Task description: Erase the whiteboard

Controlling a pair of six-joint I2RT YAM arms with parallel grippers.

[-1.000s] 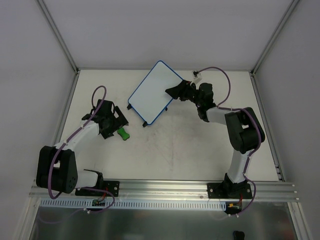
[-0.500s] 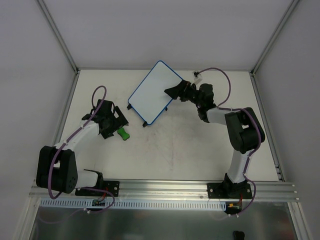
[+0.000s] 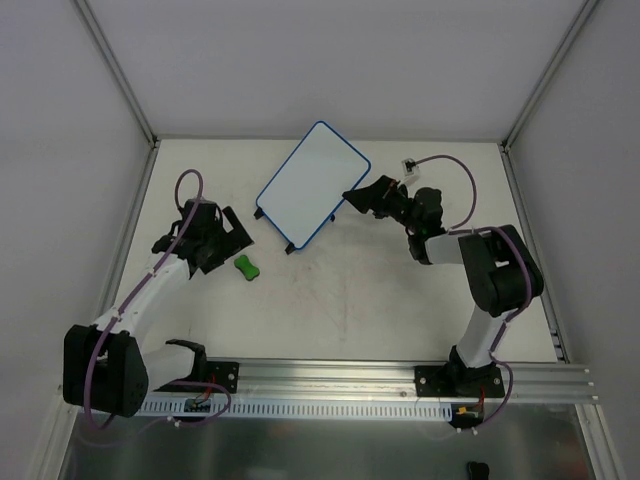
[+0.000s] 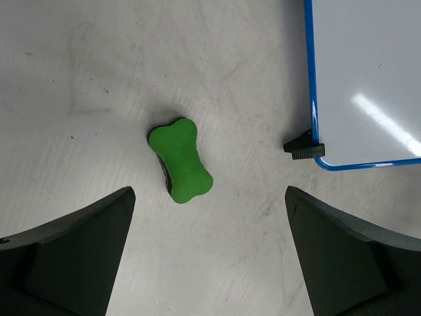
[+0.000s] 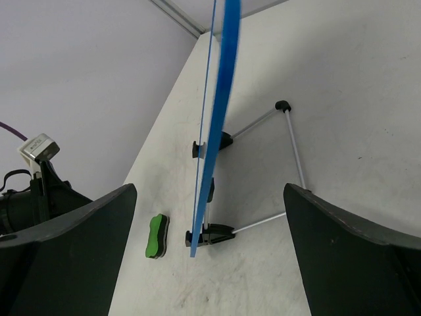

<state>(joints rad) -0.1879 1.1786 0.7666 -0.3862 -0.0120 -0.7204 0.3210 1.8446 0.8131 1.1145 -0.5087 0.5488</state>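
Note:
The whiteboard (image 3: 312,185), white with a blue rim, stands tilted on its black feet and wire stand at the back middle of the table; I see no pen marks on it. A green bone-shaped eraser (image 3: 246,267) lies flat on the table to its front left. My left gripper (image 3: 231,243) is open and empty just left of the eraser. In the left wrist view the eraser (image 4: 179,160) lies ahead of the open fingers (image 4: 72,257), beside a board corner (image 4: 368,79). My right gripper (image 3: 362,200) is open and empty just right of the board, which it sees edge-on (image 5: 220,99).
The board's thin wire stand legs (image 5: 293,141) and black feet (image 5: 210,234) rest on the table behind it. Grey walls and metal posts close off the back and both sides of the table (image 3: 400,290).
The left gripper has risen a little, with the eraser still lying free on the table. The right gripper has pulled back right, off the board's right edge.

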